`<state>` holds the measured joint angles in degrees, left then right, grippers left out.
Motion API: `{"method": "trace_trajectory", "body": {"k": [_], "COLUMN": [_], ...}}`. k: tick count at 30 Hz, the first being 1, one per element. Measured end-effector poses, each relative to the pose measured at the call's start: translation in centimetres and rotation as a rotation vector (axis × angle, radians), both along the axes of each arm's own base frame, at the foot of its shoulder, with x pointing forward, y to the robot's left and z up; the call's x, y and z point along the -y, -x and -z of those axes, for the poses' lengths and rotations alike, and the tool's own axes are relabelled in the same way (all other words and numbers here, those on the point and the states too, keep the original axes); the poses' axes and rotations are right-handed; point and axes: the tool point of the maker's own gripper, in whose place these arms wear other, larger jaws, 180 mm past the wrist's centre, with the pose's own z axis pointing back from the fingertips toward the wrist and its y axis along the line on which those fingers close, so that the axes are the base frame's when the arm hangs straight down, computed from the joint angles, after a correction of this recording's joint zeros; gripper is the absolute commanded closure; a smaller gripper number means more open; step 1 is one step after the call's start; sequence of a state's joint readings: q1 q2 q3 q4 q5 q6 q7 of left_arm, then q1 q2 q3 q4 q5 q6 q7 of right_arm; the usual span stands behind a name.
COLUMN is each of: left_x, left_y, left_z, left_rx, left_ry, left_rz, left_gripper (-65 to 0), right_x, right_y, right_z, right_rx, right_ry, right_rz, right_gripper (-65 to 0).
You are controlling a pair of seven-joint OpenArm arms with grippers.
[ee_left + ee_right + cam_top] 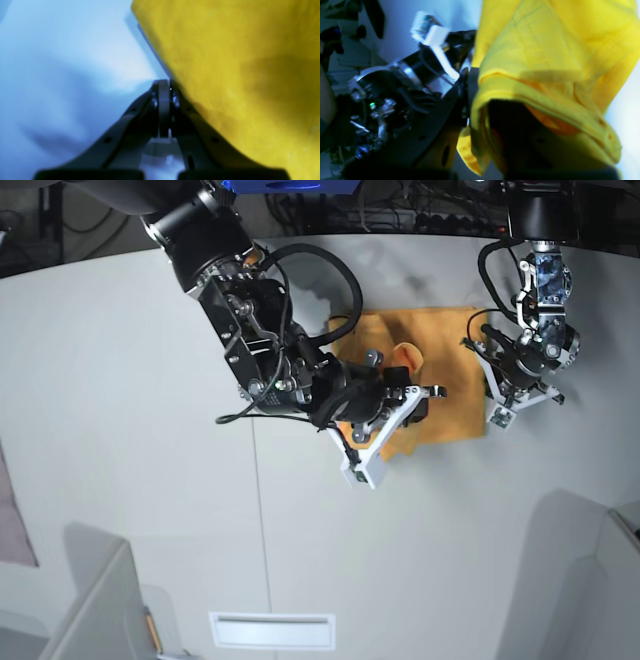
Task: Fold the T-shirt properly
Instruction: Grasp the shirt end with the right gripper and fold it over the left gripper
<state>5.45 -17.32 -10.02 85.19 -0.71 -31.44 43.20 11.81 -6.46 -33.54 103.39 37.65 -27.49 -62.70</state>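
The orange-yellow T-shirt point(445, 330) lies partly folded on the white table point(150, 430), right of centre. My right gripper point(425, 392) reaches over its front part and is shut on a fold of the cloth. In the right wrist view the T-shirt point(545, 50) drapes over one finger of the right gripper point(472, 76) and hides it. My left gripper point(484, 360) sits at the shirt's right edge. In the left wrist view the left gripper point(165, 83) is shut, with the blurred T-shirt point(237, 75) edge lying against its right finger; nothing shows between the pads.
A pinkish cloth point(12, 520) peeks in at the table's left edge. A white slot point(270, 630) lies at the front, with grey panels point(90, 610) at both front corners. Cables point(400, 210) run along the back edge.
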Motion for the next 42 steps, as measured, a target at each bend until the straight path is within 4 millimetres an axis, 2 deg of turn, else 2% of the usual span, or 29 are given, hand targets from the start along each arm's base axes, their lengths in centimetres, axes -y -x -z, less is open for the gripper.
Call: {"method": "trace_trajectory", "body": {"k": [2,7,10,13,16,19,24,27,28,30,32,33,34,37,40,42], "left_x": [0.0,0.0,0.1,0.1,0.2,0.2,-0.2,-2.4,-3.8,-7.2,-9.3,-10.6,-11.9,-15.5,-17.5,-18.6], "left_y": [0.0,0.0,0.3,0.6,1.2,1.5,2.0,3.5,4.3,5.8,5.5,5.1,4.9,5.7,7.1,7.3], "left_z": [0.0,-0.1,-0.1,-0.4,-0.3,-0.2,-0.4,-1.0,-1.2,-1.8,-3.1,-4.1,-5.0,-6.6,-7.3,-8.0], "left_rx": [0.000,0.001,-0.003,-0.007,-0.013,-0.017,-0.014,-0.023,-0.033,-0.065,-0.024,0.009,0.035,0.062,0.064,0.090], "left_ry": [0.000,-0.001,-0.011,-0.023,-0.028,-0.030,-0.029,-0.031,-0.054,-0.105,-0.102,-0.108,-0.118,-0.158,-0.170,-0.174], "left_rz": [0.000,0.001,0.006,0.013,0.017,0.019,0.007,-0.051,-0.090,-0.172,-0.223,-0.244,-0.276,-0.361,-0.436,-0.475], "left_gripper": [0.0,0.0,0.0,0.0,0.0,0.0,0.0,0.0,0.0,0.0,0.0,0.0,0.0,0.0,0.0,0.0], "right_x": [-0.5,-0.9,-2.7,-3.8,-2.6,-1.9,-2.5,-3.1,-3.2,-3.3,-3.4,-3.4,-3.4,-3.8,-4.4,-4.5], "right_y": [-0.1,-0.2,0.9,1.2,-0.7,-1.2,-1.1,-0.4,-0.1,0.3,0.5,0.5,0.5,0.5,0.9,0.9], "right_z": [0.0,2.0,2.1,3.5,5.7,7.5,7.9,8.0,8.1,8.3,8.3,8.2,7.9,6.6,5.9,5.9], "right_rx": [0.006,-0.002,0.045,0.025,0.041,0.028,0.064,0.067,0.059,0.051,0.046,0.046,0.053,0.075,0.069,0.070], "right_ry": [-0.004,0.035,0.047,0.071,0.128,0.162,0.167,0.171,0.177,0.183,0.182,0.180,0.176,0.149,0.130,0.128], "right_rz": [0.018,0.027,-0.033,-0.070,0.002,0.033,0.031,0.006,-0.007,-0.024,-0.029,-0.030,-0.031,-0.039,-0.052,-0.052], "right_gripper": [0.0,0.0,0.0,0.0,0.0,0.0,0.0,0.0,-4.8,-26.0,-43.2,-49.4,-52.2,-50.9,-50.4,-50.4]}}
